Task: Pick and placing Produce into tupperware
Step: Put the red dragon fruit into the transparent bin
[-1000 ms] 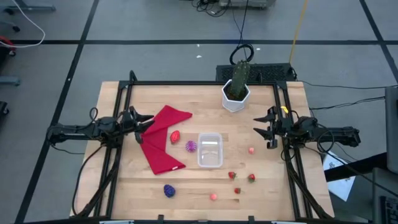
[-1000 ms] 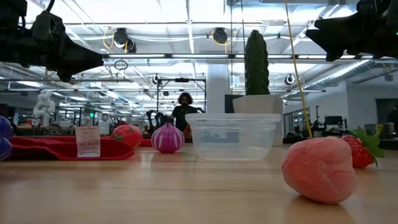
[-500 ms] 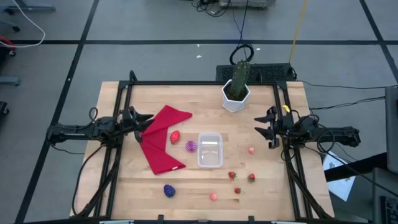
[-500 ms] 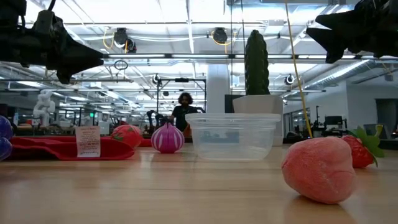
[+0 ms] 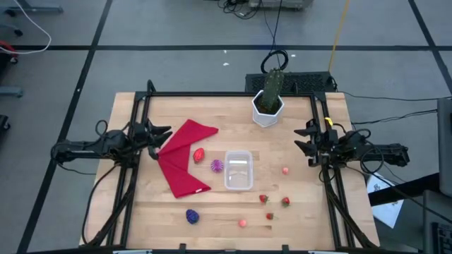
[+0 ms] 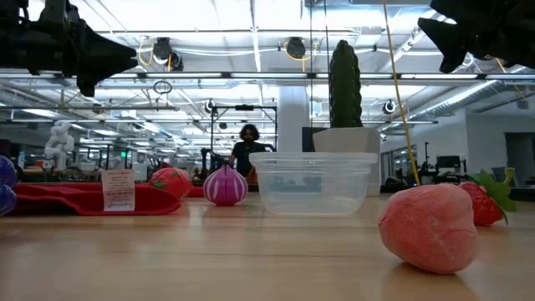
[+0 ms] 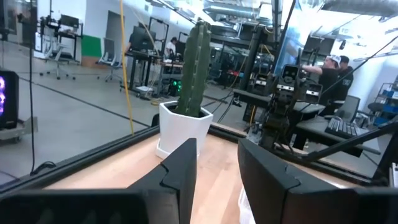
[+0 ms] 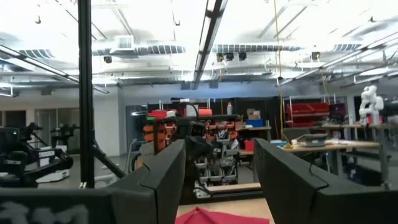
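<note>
Hovering at the worktop's (image 5: 141, 212) left edge, the left gripper (image 5: 159, 132) is holding its jaws spread and empty — the right gripper (image 5: 302, 138) is doing likewise at the right edge. The tupperware (image 5: 238, 170) is sitting mid-worktop, empty. Produce is lying around it — an onion (image 5: 216, 165) just left, strawberries (image 5: 285, 201) near-right.
</note>
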